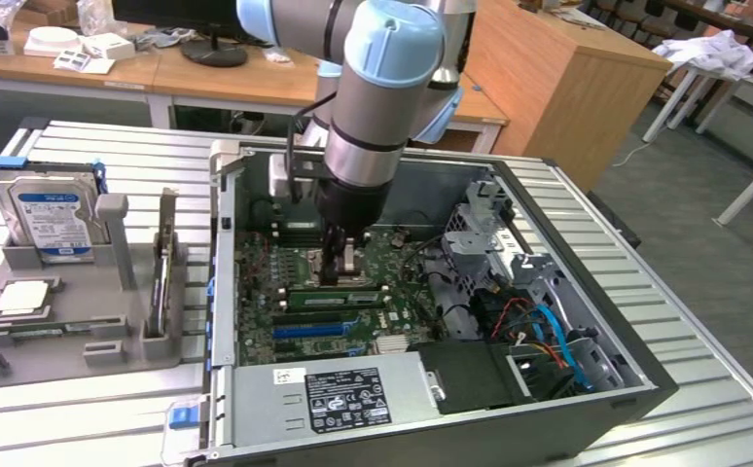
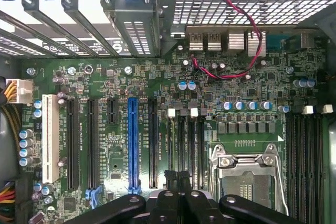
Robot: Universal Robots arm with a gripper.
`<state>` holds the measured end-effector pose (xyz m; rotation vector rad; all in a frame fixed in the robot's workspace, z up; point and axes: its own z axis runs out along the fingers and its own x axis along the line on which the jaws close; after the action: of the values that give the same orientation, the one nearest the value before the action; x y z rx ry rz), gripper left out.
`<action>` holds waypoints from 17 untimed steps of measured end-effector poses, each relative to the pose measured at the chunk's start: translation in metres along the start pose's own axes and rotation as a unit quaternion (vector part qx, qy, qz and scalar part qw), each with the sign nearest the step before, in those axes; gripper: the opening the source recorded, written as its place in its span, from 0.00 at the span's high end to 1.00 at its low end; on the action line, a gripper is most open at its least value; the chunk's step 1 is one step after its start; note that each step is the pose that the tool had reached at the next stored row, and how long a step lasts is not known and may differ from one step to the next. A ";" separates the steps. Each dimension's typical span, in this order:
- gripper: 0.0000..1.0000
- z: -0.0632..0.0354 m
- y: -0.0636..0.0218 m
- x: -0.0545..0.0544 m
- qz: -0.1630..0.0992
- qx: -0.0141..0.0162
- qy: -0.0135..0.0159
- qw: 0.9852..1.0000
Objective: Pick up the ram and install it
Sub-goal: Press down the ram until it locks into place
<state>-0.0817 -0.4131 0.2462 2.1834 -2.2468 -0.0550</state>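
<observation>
The end effector [image 1: 340, 261] is hanging inside the open computer case [image 1: 610, 389], its fingers [image 2: 177, 178] pressed together and gripping nothing, just above the motherboard [image 2: 105, 145]. In the exterior view, a ram [image 1: 335, 295] stick is lying seated in a slot directly below the fingertips. The CPU socket [image 2: 247, 174] is sitting just beside the end effector, the blue slot [image 2: 133, 145] on its other side. Well apart, a hard drive [image 1: 53, 209] is standing on the worktop [image 1: 78, 418].

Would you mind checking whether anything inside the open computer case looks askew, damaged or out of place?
Nothing stands out. The motherboard looks intact, the red-and-black wire loops loosely above it, and the gripper, jaws shut, sits over the memory slots.
</observation>
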 end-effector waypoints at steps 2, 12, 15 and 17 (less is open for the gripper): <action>0.89 0.0011 0.0000 0.000 0.000 0.000 0.000 1.000; 0.89 0.0063 -0.0002 0.000 0.000 0.000 0.000 1.000; 0.89 0.0066 -0.0002 0.000 0.000 0.000 0.000 1.000; 0.89 0.0067 -0.0002 0.000 0.000 0.000 0.000 1.000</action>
<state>-0.0817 -0.4131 0.2395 2.1834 -2.2468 -0.0549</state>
